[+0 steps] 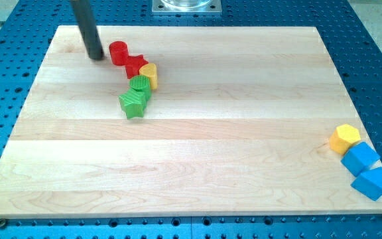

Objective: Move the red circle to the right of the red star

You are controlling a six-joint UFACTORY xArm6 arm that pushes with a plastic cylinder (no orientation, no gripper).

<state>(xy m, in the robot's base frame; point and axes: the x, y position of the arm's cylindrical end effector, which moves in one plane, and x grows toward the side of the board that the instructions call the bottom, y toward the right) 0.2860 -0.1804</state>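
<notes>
Nearest the view's bottom, at the right corner of the wooden board point(191, 166), lies a blue triangle block point(371, 183). Just above it and touching sits a blue cube point(361, 158), and above that a yellow hexagon block point(344, 138). That makes three blocks in this corner group: two blue, one yellow.

Well apart, toward the view's top left, five more blocks form a slanting chain. From the lower end upward: a green star point(133, 103), a green circle point(140, 85) touching it, a yellow half-round block point(150, 75) just to the right, the red star point(135, 65) above those, and the red circle point(118, 52) at the top, touching the red star's upper-left side. So two green, one yellow, two red here; eight blocks in all.

There is no gripper to be open or closed, only a dark rod. My tip point(95, 57) rests on the board just to the left of the red circle, very near it; actual contact cannot be made out.
</notes>
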